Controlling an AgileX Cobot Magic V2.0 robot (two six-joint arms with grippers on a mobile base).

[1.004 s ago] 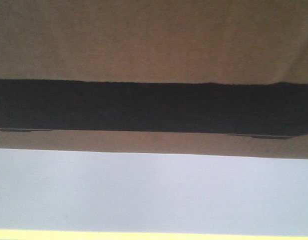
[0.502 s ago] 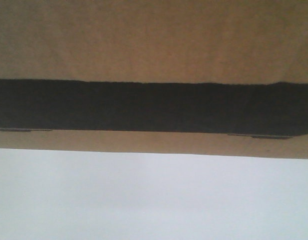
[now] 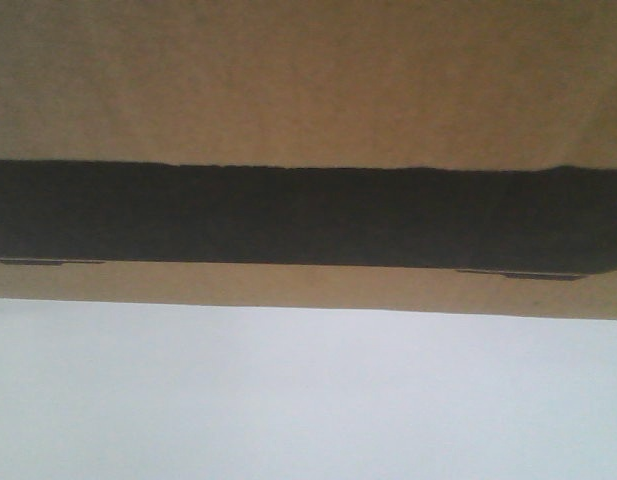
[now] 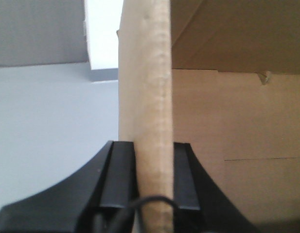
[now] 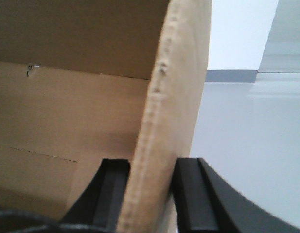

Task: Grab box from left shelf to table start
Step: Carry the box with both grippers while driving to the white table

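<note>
Left gripper (image 4: pixel 152 148) and right gripper (image 5: pixel 150 164) are each clamping an opposite upright wall of the box (image 3: pixel 308 80), apparently sharing its wide load and holding it level above the floor.

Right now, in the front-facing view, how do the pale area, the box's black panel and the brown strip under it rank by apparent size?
1. pale area, largest.
2. black panel.
3. brown strip, smallest.
The box is very close to the camera, so this order shows apparent size only, not real size.
</note>
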